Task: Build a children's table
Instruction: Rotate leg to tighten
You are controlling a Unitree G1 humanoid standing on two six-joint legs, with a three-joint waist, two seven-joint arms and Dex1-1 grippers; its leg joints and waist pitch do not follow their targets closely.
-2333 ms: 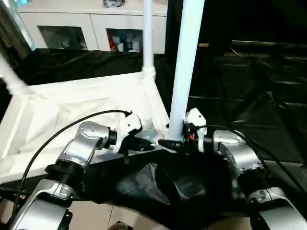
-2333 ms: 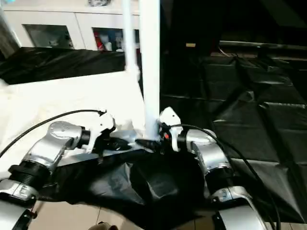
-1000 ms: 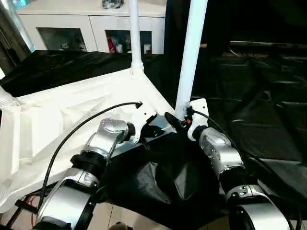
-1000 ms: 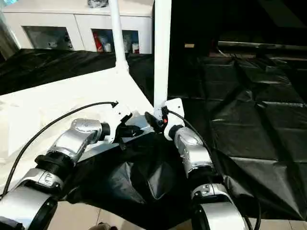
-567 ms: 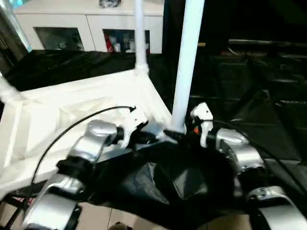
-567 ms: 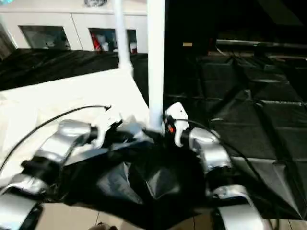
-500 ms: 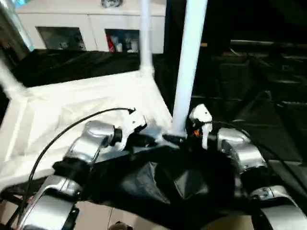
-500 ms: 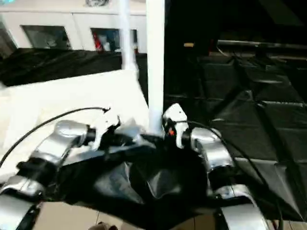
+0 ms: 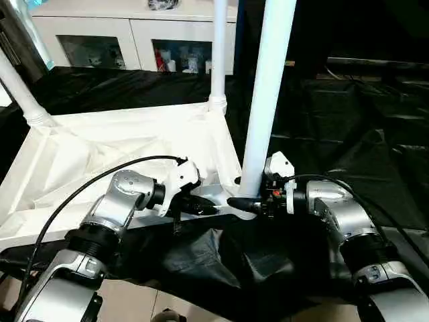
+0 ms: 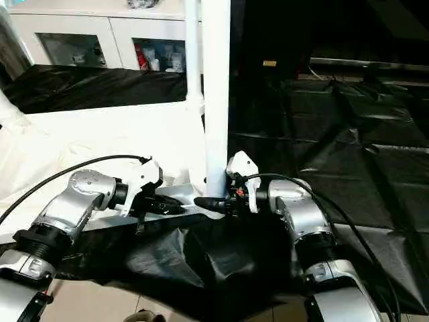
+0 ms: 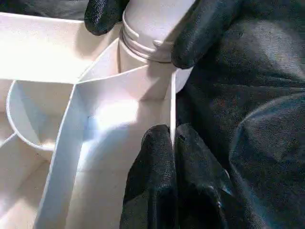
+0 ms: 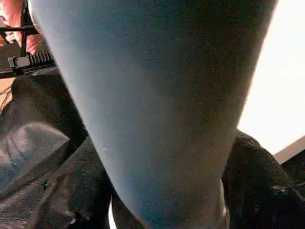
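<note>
A room: glass-doored white cabinet [image 9: 134,47], black sheeting [image 9: 375,134] spread about.

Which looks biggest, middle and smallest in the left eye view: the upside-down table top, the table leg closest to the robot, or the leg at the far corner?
1. Table top, the largest.
2. Closest leg, thick and tall.
3. Far-corner leg, thinnest; being farther from the camera probably shrinks it, so the two legs may really match.

Table [image 9: 100,144] smooth white plastic, sheet [image 9: 375,134] glossy black, prob. plastic film.
</note>
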